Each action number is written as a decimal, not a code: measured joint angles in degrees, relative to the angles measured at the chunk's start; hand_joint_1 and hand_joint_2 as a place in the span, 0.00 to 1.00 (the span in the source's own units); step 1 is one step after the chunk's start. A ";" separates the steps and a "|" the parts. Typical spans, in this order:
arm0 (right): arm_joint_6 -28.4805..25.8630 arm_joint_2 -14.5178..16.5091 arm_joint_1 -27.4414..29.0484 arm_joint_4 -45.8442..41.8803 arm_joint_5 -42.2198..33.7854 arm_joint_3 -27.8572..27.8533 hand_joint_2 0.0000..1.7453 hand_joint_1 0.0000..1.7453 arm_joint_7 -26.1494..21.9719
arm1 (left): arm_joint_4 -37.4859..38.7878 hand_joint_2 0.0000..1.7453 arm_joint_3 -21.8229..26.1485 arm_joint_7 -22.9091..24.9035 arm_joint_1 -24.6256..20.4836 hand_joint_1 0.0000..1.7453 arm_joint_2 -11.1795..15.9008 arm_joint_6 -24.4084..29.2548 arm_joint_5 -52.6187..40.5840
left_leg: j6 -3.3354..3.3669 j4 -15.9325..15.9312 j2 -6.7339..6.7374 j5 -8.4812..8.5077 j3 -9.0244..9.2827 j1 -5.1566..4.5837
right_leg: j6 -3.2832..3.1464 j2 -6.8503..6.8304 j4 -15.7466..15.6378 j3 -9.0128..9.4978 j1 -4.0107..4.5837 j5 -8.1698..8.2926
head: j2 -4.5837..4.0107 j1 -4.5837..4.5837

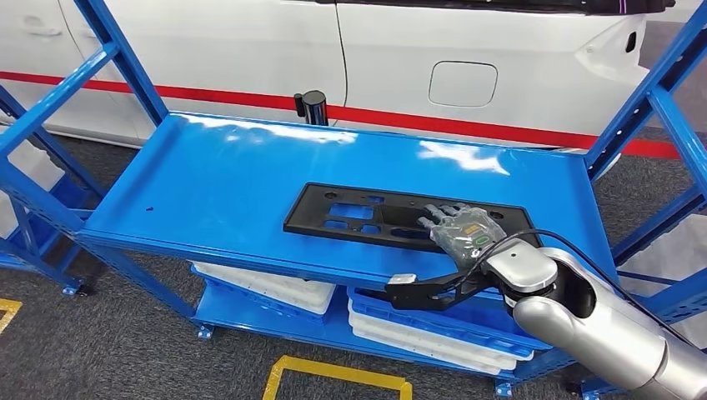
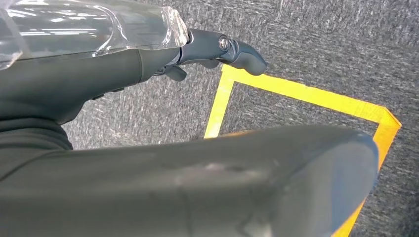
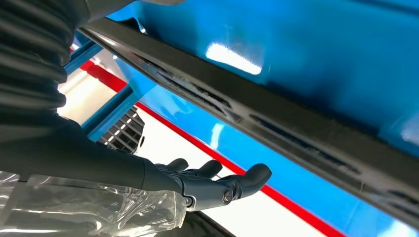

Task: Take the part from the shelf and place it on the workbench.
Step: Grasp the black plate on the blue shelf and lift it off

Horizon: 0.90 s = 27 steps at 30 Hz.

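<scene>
- White car body (image 1: 400, 58): spans the background behind the shelf, with a red stripe (image 1: 467, 127) along its lower side and a fuel-flap outline on the rear panel.
- Blue shelf (image 1: 225, 179): a steel rack with slanted uprights; its glossy top deck carries the part, and white trays (image 1: 267, 287) lie on the lower level beneath the front edge.
- Grey floor (image 1: 125, 350): carpet-like surface marked with yellow tape (image 1: 333, 371) in front of the shelf; in the left wrist view the same kind of tape outlines a corner on the floor.
- Right arm (image 1: 600, 325): silver, entering from the lower right corner and reaching over the front edge of the shelf deck.
- Part (image 1: 400, 218): a flat, black, elongated panel with several cut-outs, lying flat on the right half of the top deck, near the front edge and parallel to it.
- Right hand (image 1: 458, 229): wrapped in clear plastic, lying over the right end of the part with fingers extended and slightly apart; in the right wrist view (image 3: 212, 185) the fingers are spread and nothing lies within them, so the hand is wide and not gripping.
- Left hand (image 2: 212, 52): hanging above the floor, fingers loosely curled with nothing held; whether they are fully closed cannot be told.
- Black post (image 1: 314, 107): a small dark cylinder standing just behind the rear edge of the shelf.
</scene>
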 joint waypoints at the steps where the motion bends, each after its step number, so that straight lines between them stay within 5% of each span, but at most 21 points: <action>1: -0.10 0.04 0.19 0.03 0.24 0.07 1.00 0.00 0.00 | 0.00 0.00 0.01 0.02 0.04 0.00 -0.03 -0.02 -0.10 | -0.20 4.29 0.04 -1.82 -2.09 0.03 | -0.15 -0.01 0.01 0.00 -0.01 -0.05 | 0.00 -0.06; 3: -0.13 0.10 0.82 0.14 0.61 0.16 1.00 0.00 0.00 | 0.00 0.00 0.02 0.07 0.14 0.00 -0.04 -0.02 -0.23 | -0.51 10.82 0.06 -3.70 -5.57 0.16 | -0.25 0.00 0.03 0.03 -0.03 -0.11 | 0.00 -0.10; 4: -0.16 0.11 1.16 0.21 0.91 0.16 1.00 0.00 0.00 | 0.00 0.00 0.03 0.09 0.15 0.00 -0.03 -0.02 -0.29 | -0.61 10.82 0.08 -2.97 -5.82 0.24 | -0.23 0.04 0.04 0.10 -0.06 -0.16 | 0.00 -0.11; 8: -1.93 0.15 2.60 0.54 4.03 -0.41 1.00 0.00 0.00 | 0.00 0.00 0.15 0.35 0.03 0.00 -0.04 0.04 -0.66 | -0.50 -4.10 0.12 4.34 0.66 0.44 | 0.47 0.30 0.12 0.56 0.02 -0.60 | 0.00 -0.11; 13: -6.97 0.01 4.79 1.40 7.39 -2.16 1.00 0.00 0.00 | 0.00 0.00 0.39 0.63 0.11 0.00 -0.11 0.37 -1.09 | 1.12 -6.89 0.00 5.09 2.05 0.25 | 1.85 0.37 0.25 0.67 -0.01 -1.19 | 0.00 0.09; 15: -7.73 -0.15 5.39 1.83 7.88 -2.90 1.00 0.00 0.00 | 0.00 0.00 0.42 0.64 0.04 0.00 -0.15 0.45 -1.17 | 1.75 -7.18 0.02 5.22 2.32 0.47 | 2.28 0.33 4.62 -1.20 -0.13 -3.83 | 0.00 0.27; 17: -8.21 -0.21 6.18 2.36 8.43 -3.50 1.00 0.00 0.00 | 0.00 0.00 0.48 0.67 0.04 0.00 -0.15 0.49 -1.23 | 2.03 -7.18 0.07 5.13 2.38 0.45 | 2.56 0.32 12.92 -5.23 -0.15 -7.53 | -0.01 0.48; 19: -9.24 -0.22 7.72 2.99 9.69 -4.36 1.00 0.00 0.00 | 0.00 0.00 0.54 0.70 0.06 0.00 -0.16 0.52 -1.36 | 2.09 -7.17 0.05 5.05 2.45 0.43 | 2.73 0.32 17.38 -7.68 -0.23 -8.35 | -0.01 0.52; 20: -10.15 -0.24 8.55 3.32 10.53 -5.05 1.00 0.00 0.00 | 0.00 0.00 0.57 0.72 0.07 0.00 -0.17 0.52 -1.45 | 2.07 -7.16 0.00 5.00 2.55 0.44 | 2.74 0.32 16.21 -7.28 -0.27 -7.09 | -0.01 0.53; 23: -14.03 -0.38 10.28 4.14 12.51 -7.75 1.00 0.00 0.00 | 0.00 0.00 0.78 0.75 0.07 0.00 -0.26 0.57 -1.71 | 1.60 -7.08 -0.12 4.66 2.97 0.30 | 2.45 0.31 4.35 -1.65 -0.25 -1.44 | 0.00 0.56; 25: -16.74 -0.52 11.74 4.59 13.53 -9.70 1.00 0.00 0.00 | 0.00 0.00 0.86 0.70 0.05 0.00 -0.27 0.63 -1.89 | 1.05 -7.09 -0.15 4.50 3.08 0.03 | 1.89 0.32 0.44 0.18 -0.04 -0.38 | 0.00 0.54; 27: -19.04 -0.60 13.52 4.96 14.51 -11.61 1.00 0.00 0.00 | 0.00 0.00 0.91 0.61 0.07 0.00 -0.26 0.68 -2.05 | 0.51 -7.18 -0.14 4.41 3.04 0.04 | 1.17 0.33 0.20 0.15 0.06 -0.32 | 0.00 0.50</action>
